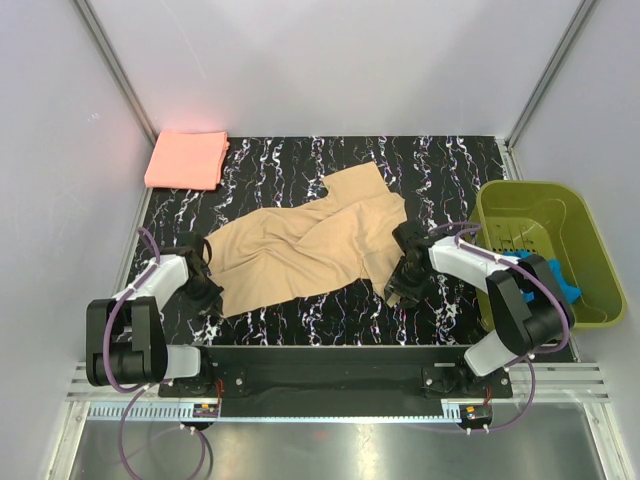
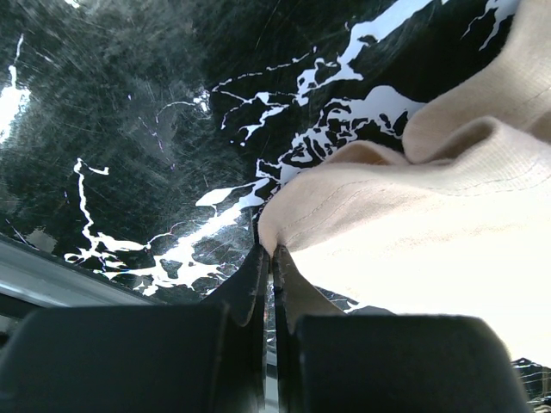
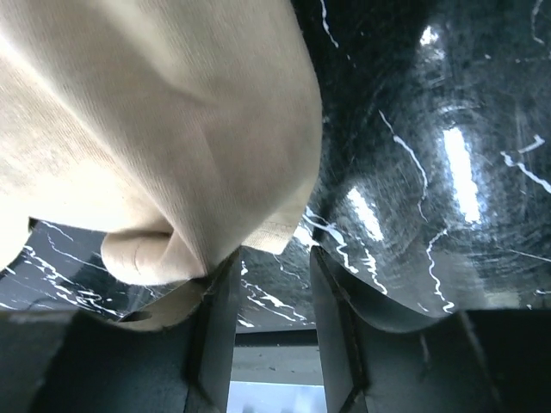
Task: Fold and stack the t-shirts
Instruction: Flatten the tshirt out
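Spread across the middle of the desk [image 1: 440,160]: tan shirt [image 1: 300,250], unfolded and rumpled, with one layer doubled over toward the right. Just beside the desk's right edge: basket [image 1: 530,186], near the cloth's right corner but not touching it. Parked at the far left corner: pink shirt [image 1: 187,160], already folded square and well apart from the rest.

Clamped tight on the tan shirt's near-left hem: left end effector [image 2: 269,251], with only a thin lip of cloth between the tips. Standing with jaws parted and cloth between them: right end effector [image 3: 274,258], the near-right corner of cloth draped against one finger, not gripped.

Risks, as judged from here:
- With one corner held alone, would likely drag the shirt askew on any lift or pull, bunching it leftward and deepening the rumples instead of flattening them.
- With so shallow a pinch on the left, could slip off the hem under tension.
- On the right, could close on air unless kept over the edge, or could catch the doubled layer and fold two thicknesses as one.
- Could knock the basket if swung rightward.
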Controlling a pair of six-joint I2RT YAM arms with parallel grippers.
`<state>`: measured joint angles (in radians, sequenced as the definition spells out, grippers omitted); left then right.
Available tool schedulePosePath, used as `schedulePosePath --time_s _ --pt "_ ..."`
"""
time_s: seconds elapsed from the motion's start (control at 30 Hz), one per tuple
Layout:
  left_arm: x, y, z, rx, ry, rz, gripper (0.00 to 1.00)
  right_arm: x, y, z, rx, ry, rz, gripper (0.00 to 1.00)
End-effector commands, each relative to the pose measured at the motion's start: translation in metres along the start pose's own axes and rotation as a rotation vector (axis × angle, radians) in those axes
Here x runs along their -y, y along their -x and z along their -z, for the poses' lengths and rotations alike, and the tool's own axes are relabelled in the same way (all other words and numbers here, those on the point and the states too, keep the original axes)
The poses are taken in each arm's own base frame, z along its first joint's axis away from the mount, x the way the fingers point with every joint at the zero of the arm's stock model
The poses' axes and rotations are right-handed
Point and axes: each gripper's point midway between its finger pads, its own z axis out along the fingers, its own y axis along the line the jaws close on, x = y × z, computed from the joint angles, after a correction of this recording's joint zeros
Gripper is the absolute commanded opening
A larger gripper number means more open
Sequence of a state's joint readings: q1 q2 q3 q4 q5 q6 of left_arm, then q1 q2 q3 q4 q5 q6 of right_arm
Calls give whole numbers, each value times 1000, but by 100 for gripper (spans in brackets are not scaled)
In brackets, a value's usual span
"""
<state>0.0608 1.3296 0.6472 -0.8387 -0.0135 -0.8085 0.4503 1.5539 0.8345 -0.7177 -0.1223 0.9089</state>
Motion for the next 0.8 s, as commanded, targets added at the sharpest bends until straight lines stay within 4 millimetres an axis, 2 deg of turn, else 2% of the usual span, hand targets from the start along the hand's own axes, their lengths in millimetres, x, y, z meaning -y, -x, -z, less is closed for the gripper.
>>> schedulePosePath --time_s 0.0,0.2,0.4,0.63,0.77 --pt "7 13 -4 50 -26 -11 0 -5 11 -4 39 2 -28 45" --pt "8 13 -3 46 -29 -17 0 -5 18 -8 51 -24 -19 42" --pt "8 14 -1 51 -31 -21 0 -2 17 11 77 -9 -21 41" --pt "8 14 -2 46 -26 -23 0 2 17 13 74 -9 -26 42" --pt "7 14 -2 48 -25 -23 0 0 24 4 68 -13 -23 43"
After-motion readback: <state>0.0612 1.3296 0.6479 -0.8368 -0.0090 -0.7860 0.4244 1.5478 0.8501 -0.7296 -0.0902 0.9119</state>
